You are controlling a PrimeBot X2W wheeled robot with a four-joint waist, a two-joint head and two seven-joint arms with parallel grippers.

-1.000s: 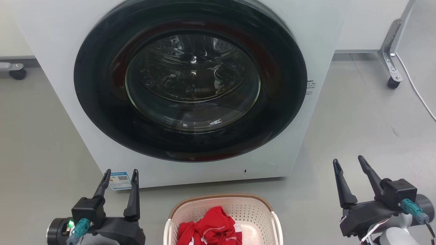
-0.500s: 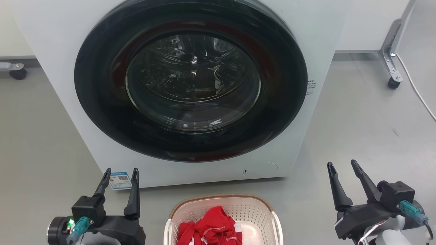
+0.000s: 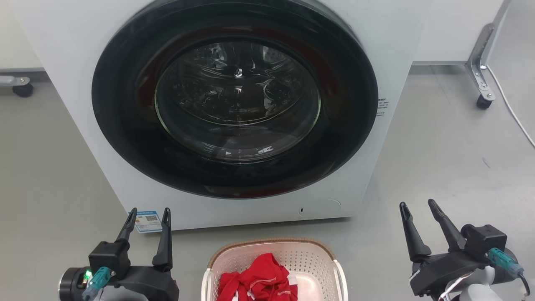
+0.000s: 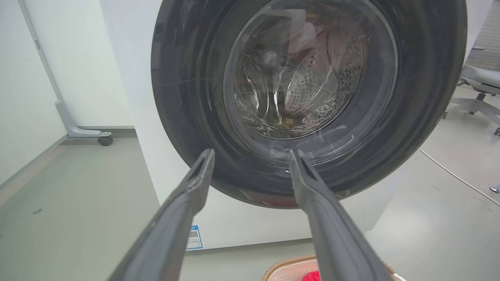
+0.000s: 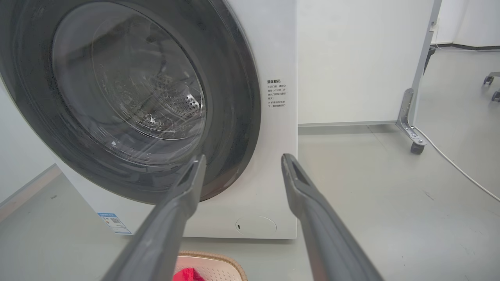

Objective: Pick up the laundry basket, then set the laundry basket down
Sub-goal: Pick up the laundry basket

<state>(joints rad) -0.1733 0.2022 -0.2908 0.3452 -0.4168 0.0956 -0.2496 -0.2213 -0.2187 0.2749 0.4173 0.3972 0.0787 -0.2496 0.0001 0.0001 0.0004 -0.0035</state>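
Item: laundry basket (image 3: pixel 311 256), cream perforated plastic with a brown woven-look rim, at the bottom centre of the head view; it stands on the floor (image 3: pixel 439 159) and is cut off by the lower edge. Contents: one crumpled red garment (image 3: pixel 257 279) with white trim. Left gripper (image 3: pixel 149 211), lower left of the frame: fingers spread apart, grasping nothing, off to the basket's side and not touching it. Right gripper (image 3: pixel 417 204), lower right: fingers likewise parted and empty, well apart from the basket. Task status, as judged: not begun; the basket has not been gripped or lifted, so both the pick-up and the setting-down remain, and each gripper has yet to reach a side handle. Surface: smooth, matte grey floor with a few faint scuffs. Just beyond the basket: white front-loading washing machine (image 3: pixel 388 50), taking up most of the upper frame, its round dark-framed glass door (image 3: pixel 238 100) closed and the steel drum visible through it. Small blue QR sticker (image 3: pixel 147 221) at the machine's lower left corner. Room, farther back: pale wall panels; a metal bracket leg on a castor (image 3: pixel 481 75) at upper right, with a white cable (image 3: pixel 512 115) trailing past it; another castor (image 3: pixel 19 88) at upper left; a grey office chair (image 4: pixel 480 82) at the right edge of the left wrist view.
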